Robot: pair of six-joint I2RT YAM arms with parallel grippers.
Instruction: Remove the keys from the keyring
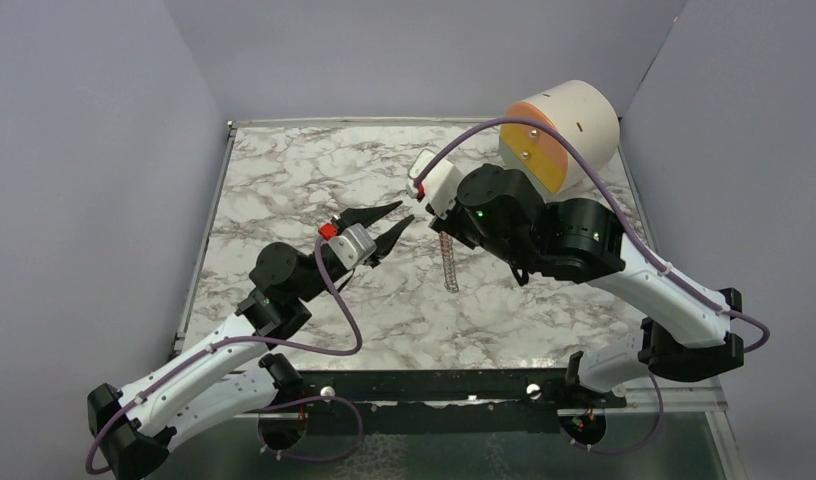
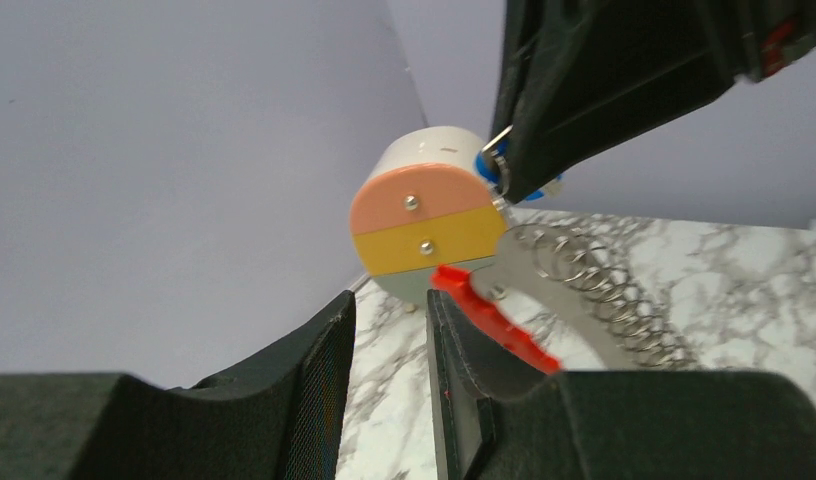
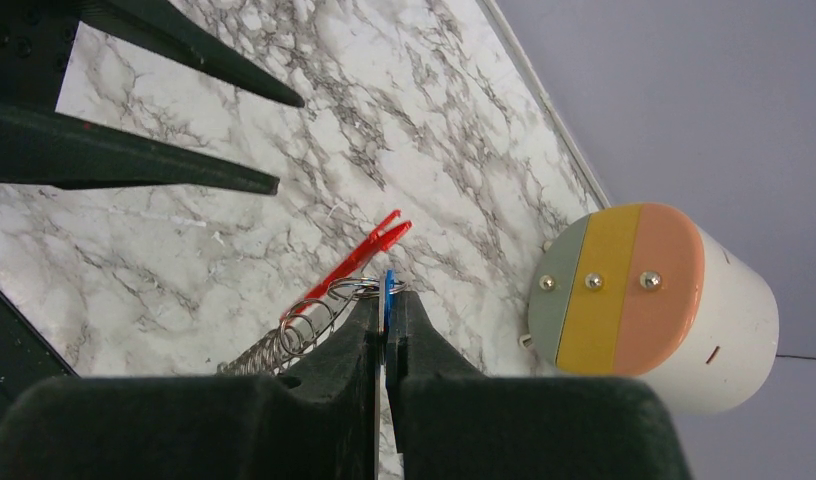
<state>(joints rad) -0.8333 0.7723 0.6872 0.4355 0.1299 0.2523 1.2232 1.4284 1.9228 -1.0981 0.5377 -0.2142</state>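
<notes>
Right wrist: tiny blue-headed key (image 3: pixel 388 288) is being pinched by right gripper (image 3: pixel 388 312); thin red keyring (image 3: pixel 369 253) is seemingly being offered to spread left gripper (image 1: pixel 405 212).

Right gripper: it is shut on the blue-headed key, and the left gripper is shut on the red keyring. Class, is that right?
Not quite. The left gripper is open and holds nothing: the right wrist view shows its fingers apart, clear of the red keyring. The right gripper is shut on the blue-headed key, as stated.
</notes>
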